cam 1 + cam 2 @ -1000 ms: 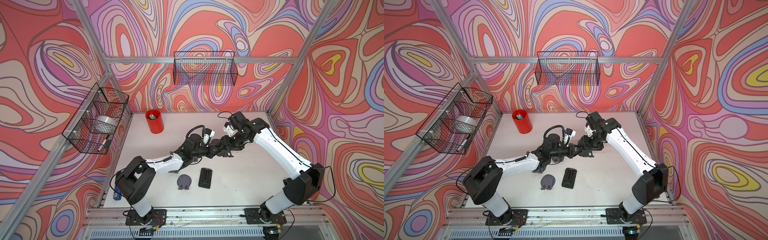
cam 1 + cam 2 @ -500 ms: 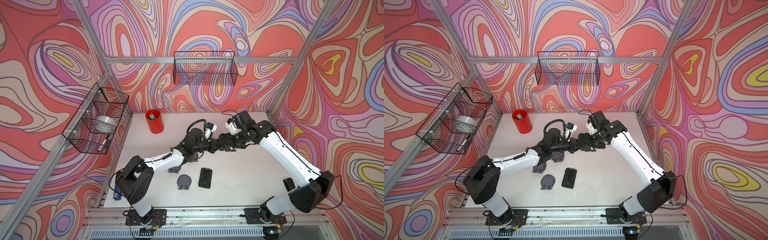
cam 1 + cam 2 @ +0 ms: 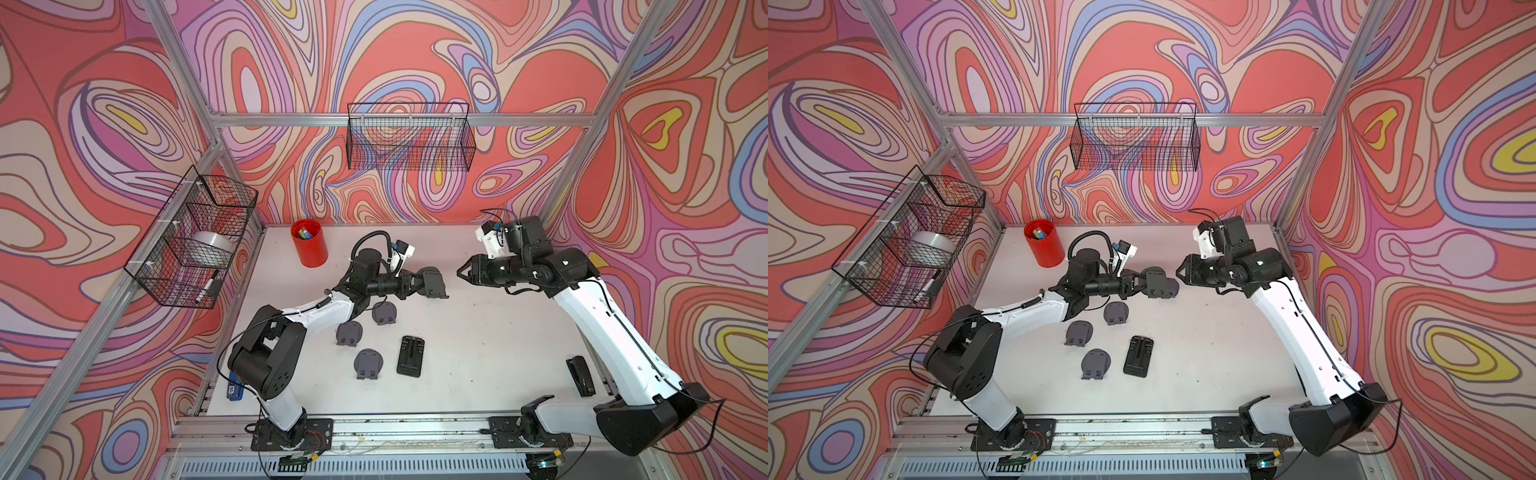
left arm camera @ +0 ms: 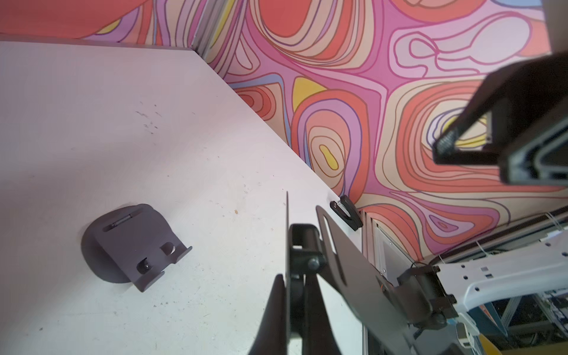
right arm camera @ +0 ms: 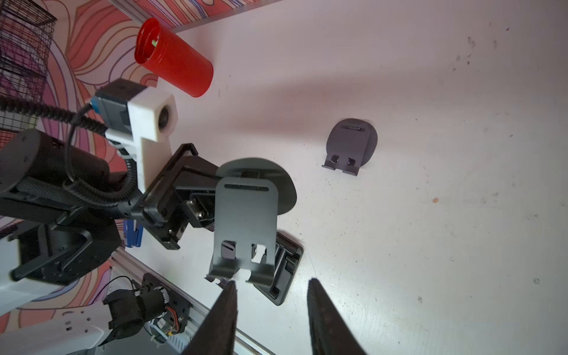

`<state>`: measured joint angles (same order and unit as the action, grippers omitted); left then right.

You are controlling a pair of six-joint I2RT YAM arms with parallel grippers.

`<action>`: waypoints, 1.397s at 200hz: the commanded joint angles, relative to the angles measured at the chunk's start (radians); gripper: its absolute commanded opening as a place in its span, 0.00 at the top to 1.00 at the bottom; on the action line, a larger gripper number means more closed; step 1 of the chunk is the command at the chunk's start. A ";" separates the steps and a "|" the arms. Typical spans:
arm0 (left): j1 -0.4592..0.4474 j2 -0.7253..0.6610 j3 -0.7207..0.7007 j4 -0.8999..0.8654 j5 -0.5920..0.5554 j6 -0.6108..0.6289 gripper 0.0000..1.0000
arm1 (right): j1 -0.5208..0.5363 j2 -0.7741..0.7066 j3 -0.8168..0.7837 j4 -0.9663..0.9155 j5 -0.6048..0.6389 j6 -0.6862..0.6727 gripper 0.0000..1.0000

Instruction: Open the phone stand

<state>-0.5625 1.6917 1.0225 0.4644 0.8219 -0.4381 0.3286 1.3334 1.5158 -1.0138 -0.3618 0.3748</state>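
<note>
Above the far middle of the bench (image 3: pixel 478 332), we saw the left jaws clamped on one grey phone stand (image 3: pixel 433 284), held clear of the surface, its plate angled off its round base. The right jaws stood partly open and empty just right of it, not touching. Three more grey stands (image 3: pixel 368 363) lay flat by the left arm. Two black folded stands (image 3: pixel 411 356) lay nearer, one central, one at the right edge. One red cup (image 3: pixel 309 245) stood far left.
</note>
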 commanded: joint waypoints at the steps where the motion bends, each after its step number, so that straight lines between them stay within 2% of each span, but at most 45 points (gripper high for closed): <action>1: -0.005 -0.036 0.035 -0.030 0.104 0.124 1.00 | -0.034 0.054 -0.047 0.157 -0.199 -0.014 0.63; 34: -0.002 -0.051 0.023 0.029 0.148 0.112 1.00 | -0.108 0.096 -0.090 0.279 -0.400 -0.002 0.65; 69: 0.000 -0.058 0.007 0.137 0.142 0.058 1.00 | -0.119 0.114 -0.094 0.254 -0.449 -0.052 0.65; 92: 0.003 -0.046 -0.008 0.257 0.137 -0.020 1.00 | -0.119 0.125 -0.097 0.232 -0.452 -0.077 0.65; 124: 0.004 -0.026 -0.015 0.330 0.122 -0.068 1.00 | -0.121 0.127 -0.108 0.240 -0.474 -0.082 0.65; 195: 0.004 -0.015 -0.021 0.336 0.106 -0.075 1.00 | -0.121 0.116 -0.122 0.245 -0.523 -0.076 0.66; 239: 0.004 -0.010 -0.024 0.353 0.095 -0.088 1.00 | -0.121 0.104 -0.105 0.182 -0.450 -0.106 0.67; 279: 0.004 -0.010 -0.022 0.349 0.090 -0.084 1.00 | -0.121 0.100 -0.087 0.146 -0.394 -0.124 0.60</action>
<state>-0.5629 1.6791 0.9985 0.7303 0.9169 -0.5137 0.2089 1.4498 1.4078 -0.8162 -0.8101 0.2806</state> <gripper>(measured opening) 0.056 0.390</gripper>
